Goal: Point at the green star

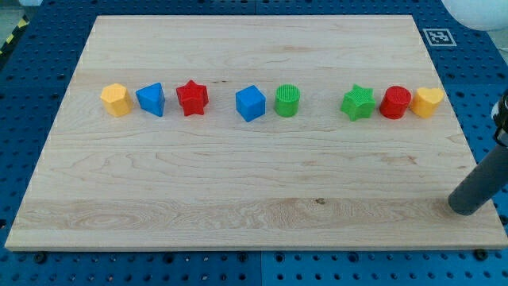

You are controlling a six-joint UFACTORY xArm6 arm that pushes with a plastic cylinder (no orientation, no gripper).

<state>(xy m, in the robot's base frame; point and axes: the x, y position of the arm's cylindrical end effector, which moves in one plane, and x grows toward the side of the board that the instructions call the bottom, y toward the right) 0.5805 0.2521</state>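
Note:
The green star (358, 102) lies on the wooden board (238, 175) in a row of blocks, toward the view's right. It touches or nearly touches the red cylinder (395, 102) on its right. My tip (464, 209) rests near the board's lower right corner, well below and to the right of the green star, apart from every block.
The row from the view's left: yellow hexagon block (116, 99), blue triangular block (151, 99), red star (192, 98), blue cube (250, 103), green cylinder (287, 101), then past the green star and red cylinder a yellow heart (428, 102). A marker tag (437, 36) lies off the board's top right corner.

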